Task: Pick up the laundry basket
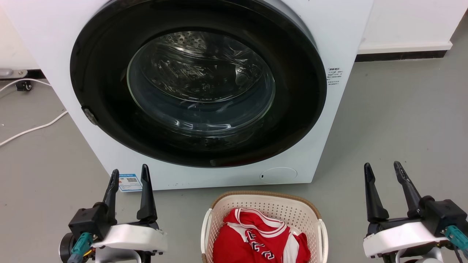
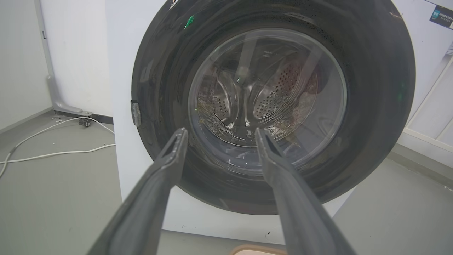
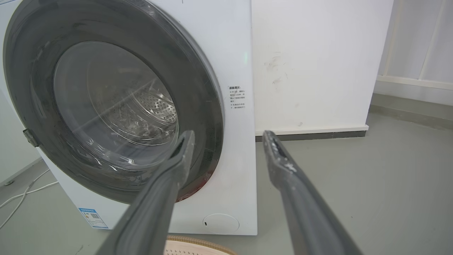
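The laundry basket (image 1: 268, 205), cream perforated plastic with a tan woven rim and white side handles, stands on the floor at the bottom centre of the head view, just in front of the washing machine. A red and white garment (image 1: 259, 239) lies inside it. My left gripper (image 1: 129, 174) is open to the basket's left, well apart from it. On the other side my right gripper (image 1: 383, 171) is open too, also apart. A sliver of the basket's rim (image 2: 256, 250) shows at the bottom of the left wrist view, between the open fingers (image 2: 164, 170). The rim (image 3: 201, 244) shows likewise in the right wrist view.
A white front-loading washing machine (image 1: 343, 44) with a shut dark round door (image 1: 197, 84) stands right behind the basket. White cables (image 1: 33, 128) lie on the grey floor at the left. A white wall with a dark skirting (image 1: 402, 54) runs at the right.
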You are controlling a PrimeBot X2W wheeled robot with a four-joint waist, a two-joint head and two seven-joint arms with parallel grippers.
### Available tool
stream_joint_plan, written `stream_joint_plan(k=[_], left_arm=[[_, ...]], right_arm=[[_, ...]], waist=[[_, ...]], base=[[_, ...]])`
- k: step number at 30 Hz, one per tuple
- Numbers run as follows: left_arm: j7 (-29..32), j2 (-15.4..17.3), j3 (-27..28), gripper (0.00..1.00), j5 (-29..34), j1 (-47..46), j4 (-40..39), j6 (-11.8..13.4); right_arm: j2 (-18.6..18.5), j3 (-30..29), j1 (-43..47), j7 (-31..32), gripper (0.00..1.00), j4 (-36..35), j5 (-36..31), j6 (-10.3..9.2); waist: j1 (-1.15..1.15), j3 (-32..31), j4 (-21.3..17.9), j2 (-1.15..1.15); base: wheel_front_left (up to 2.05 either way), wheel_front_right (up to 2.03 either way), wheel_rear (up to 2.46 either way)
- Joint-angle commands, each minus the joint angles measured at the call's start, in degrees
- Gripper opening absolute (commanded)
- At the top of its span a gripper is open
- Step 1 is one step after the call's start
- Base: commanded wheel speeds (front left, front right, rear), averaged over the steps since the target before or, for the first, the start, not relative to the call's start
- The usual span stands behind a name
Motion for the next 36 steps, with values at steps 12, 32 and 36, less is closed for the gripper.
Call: stream_joint_plan(k=[12,32,36], left_arm=[[-1.7,0.2,-0.6,1.00,6.1,1.0,-0.1,0.5],[-3.1,0.2,-0.9,1.00,10.6,2.0,1.3,0.9],[-3.1,0.2,-0.8,1.00,10.6,2.0,1.4,0.8]], right_arm=[[-0.3,0.1,0.8,-1.8,1.00,-0.8,-5.9,-0.02],[-0.3,-0.3,1.6,-3.0,1.00,0.0,-9.9,-0.02],[-0.3,-0.4,1.6,-3.0,1.00,0.2,-9.8,-0.02]], waist=[[0.00,-0.3,0.1,0.00],[0.00,-0.7,0.3,0.00],[0.00,-0.7,0.3,0.00]], base=[[0.00,0.00,0.00],[0.00,0.00,0.00],[0.00,0.00,0.00]])
